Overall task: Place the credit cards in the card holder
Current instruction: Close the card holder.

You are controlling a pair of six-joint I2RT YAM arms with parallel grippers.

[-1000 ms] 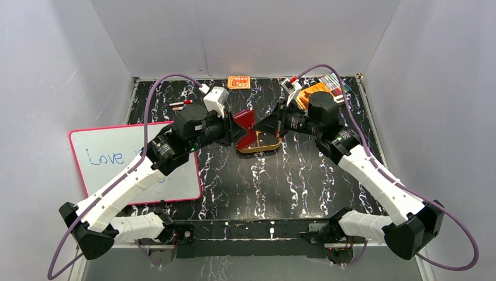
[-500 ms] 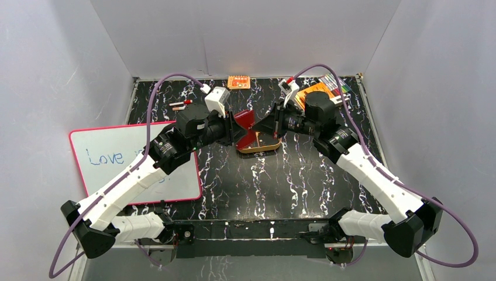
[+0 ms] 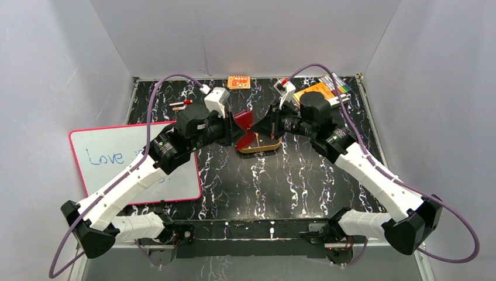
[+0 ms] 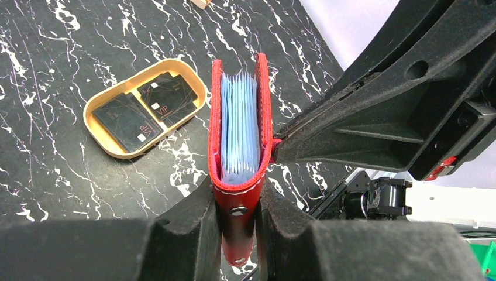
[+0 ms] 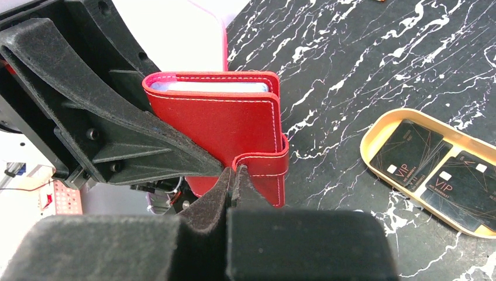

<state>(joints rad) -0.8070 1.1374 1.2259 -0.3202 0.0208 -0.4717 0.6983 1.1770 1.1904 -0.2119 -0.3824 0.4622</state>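
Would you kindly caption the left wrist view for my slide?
Left pincer grips the red card holder; two dark cards lie in the tray.

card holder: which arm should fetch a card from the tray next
Right, probably. The left claw clamps the card holder by its spine, supporting it; the right claw only pinches the snap tab, so it can let go.

You have two matching arms. The left arm and right arm carry white shells on their long links, dotted with small screw holes, with black motor housings at the joints. A purple cable runs to a white camera block at each wrist. On the left gripper and right gripper, the fingers are matte black and coarse-grained, with triangular webbed braces.
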